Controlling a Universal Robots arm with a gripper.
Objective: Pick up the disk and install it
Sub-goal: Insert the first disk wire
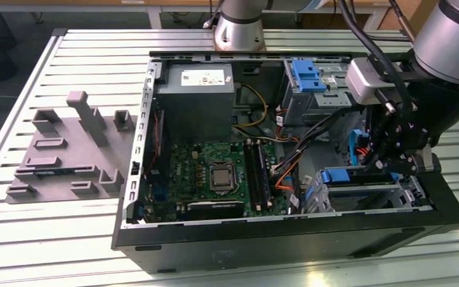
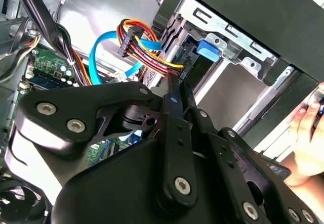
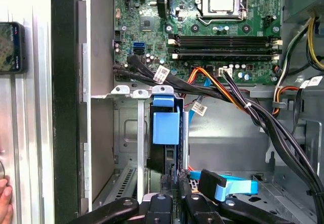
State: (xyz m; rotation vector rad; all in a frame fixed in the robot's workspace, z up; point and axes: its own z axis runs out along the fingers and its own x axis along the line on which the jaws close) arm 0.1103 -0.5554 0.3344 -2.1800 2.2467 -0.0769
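The gripper [image 1: 397, 156] was down inside the open computer case [image 1: 293, 239], right by the metal drive cage [image 3: 132, 133]. The disk [image 3: 166, 128] stood in that cage. I could not tell if the gripper was holding it.

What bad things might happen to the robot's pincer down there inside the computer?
The pincer sits low by the drive cage, close to the orange and black cables; it might snag or tug them. The blue-railed disk stands in the cage slot; pushed crooked, it might jam. A person's hand rests beside the case, near the arm.
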